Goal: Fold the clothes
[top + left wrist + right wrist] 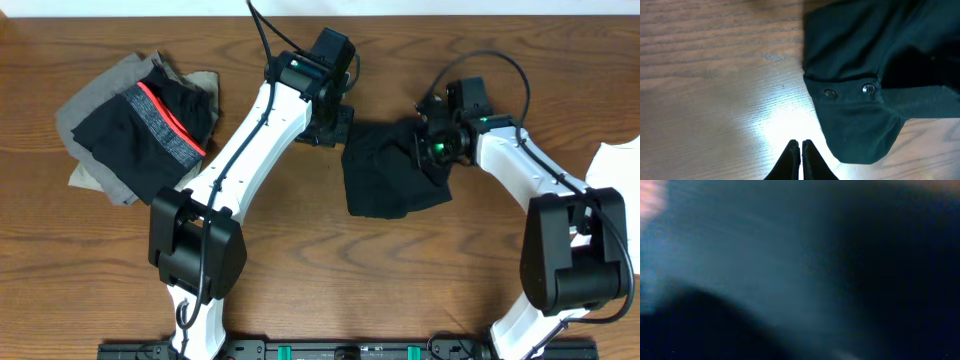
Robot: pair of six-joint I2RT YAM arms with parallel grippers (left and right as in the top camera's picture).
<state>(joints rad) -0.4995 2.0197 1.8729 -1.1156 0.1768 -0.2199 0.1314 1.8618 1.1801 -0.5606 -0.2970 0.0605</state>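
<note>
We take the black garment as our landmark. It lies crumpled in a rough square on the wooden table, between the two arms.

The left claw sits at the garment's upper left corner. In its wrist view, its jaws are pressed together with nothing between them. They are over bare wood, just left of the cloth's rounded edge and not touching it. Close to that edge we see two small round snaps on a stitched strip, and a ribbed band beyond them to the right.

The right claw rests on the garment's upper right part. Its wrist view is filled with blurred dark cloth, so its fingers are hidden. The jaws are closed, but we cannot tell whether any cloth is pinched between them.

Well to the left of the garment lies a pile of clothes, made up of grey and tan pieces under a black one with a red and grey band. Well to the right of the garment, a white piece lies at the table's edge.
</note>
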